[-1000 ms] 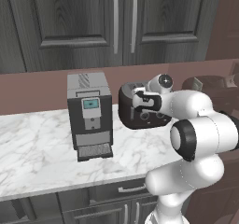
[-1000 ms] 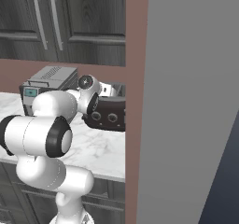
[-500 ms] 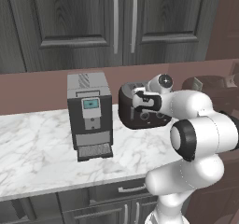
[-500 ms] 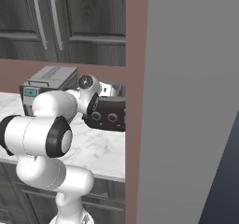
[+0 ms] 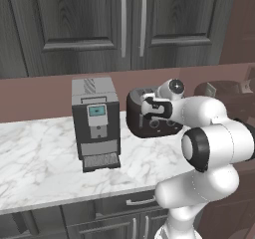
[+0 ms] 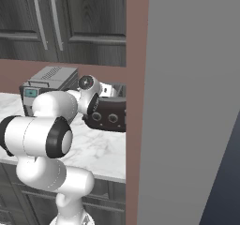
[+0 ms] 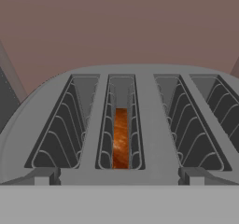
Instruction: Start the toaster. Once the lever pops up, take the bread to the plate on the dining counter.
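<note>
Jaws wide apart, nothing between them; gripper [image 5: 149, 109] sits right at the toaster [image 5: 149, 114], above its front top edge. Toaster is on the marble worktop [image 5: 40, 148], just beside the grey coffee machine [image 5: 94, 123], close to the brown wall panel [image 6: 136, 102] on its other side. Hand view looks down along the toaster top: several slots, w/ the bread [image 7: 120, 138] edge-on, sunk low in the second slot from left, top of the slice well below the slot rim. Judging by that, toasting isn't done or the lever isn't up; can't see the lever itself. Risks: w/ the slice that deep, fingertips may catch on the slot wires or rim before reaching bread, so a grab now prob. closes on air or jams. Slot is narrow vs. the wide jaws, so one finger could land in the neighbouring slot & straddle the divider. Pushing down off-centre could shove the toaster toward the wall. Lifting crooked may scrape the slice against the wires & drop it.
</note>
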